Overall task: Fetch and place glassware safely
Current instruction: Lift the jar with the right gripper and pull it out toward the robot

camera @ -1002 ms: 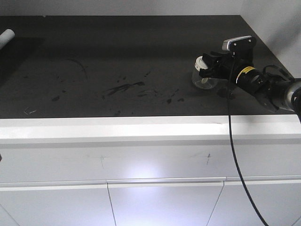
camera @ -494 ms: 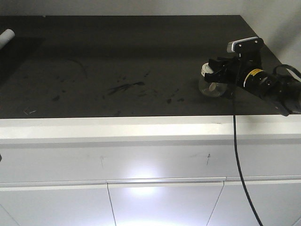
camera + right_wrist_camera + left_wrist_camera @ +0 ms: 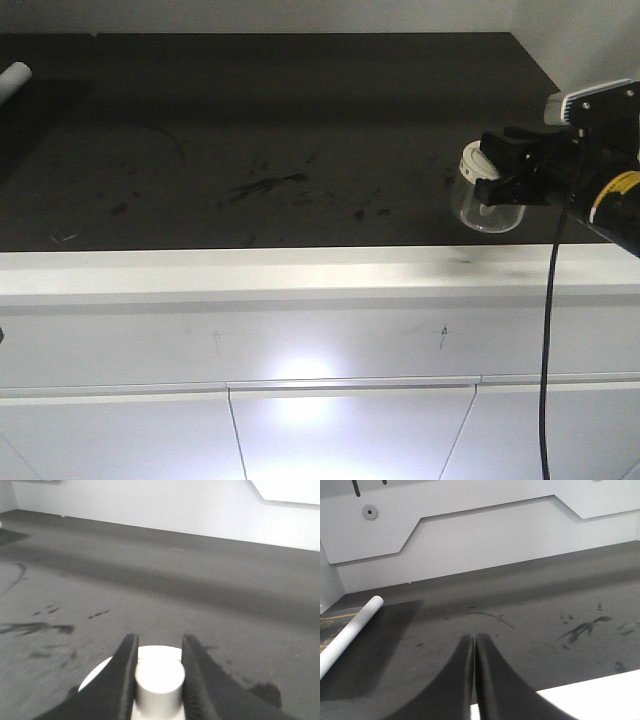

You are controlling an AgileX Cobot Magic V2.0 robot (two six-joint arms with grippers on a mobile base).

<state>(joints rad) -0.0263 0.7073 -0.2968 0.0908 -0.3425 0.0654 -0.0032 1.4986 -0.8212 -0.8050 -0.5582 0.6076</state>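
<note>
Glass jar (image 3: 488, 207) is held by its lid (image 3: 473, 157) in the right gripper (image 3: 500, 172), over the front right of the dark countertop (image 3: 300, 110), near the white front edge. In the right wrist view both fingers (image 3: 127, 663) are clamped on the lid's central knob (image 3: 159, 682). Jar contents cannot be made out through the glass. Left gripper (image 3: 475, 647) is pinched closed, with nothing held between its tips. White paper tube (image 3: 347, 636) is lying at far left, well apart from the jar. Dark smudges (image 3: 262, 185) are seen mid-counter.
</note>
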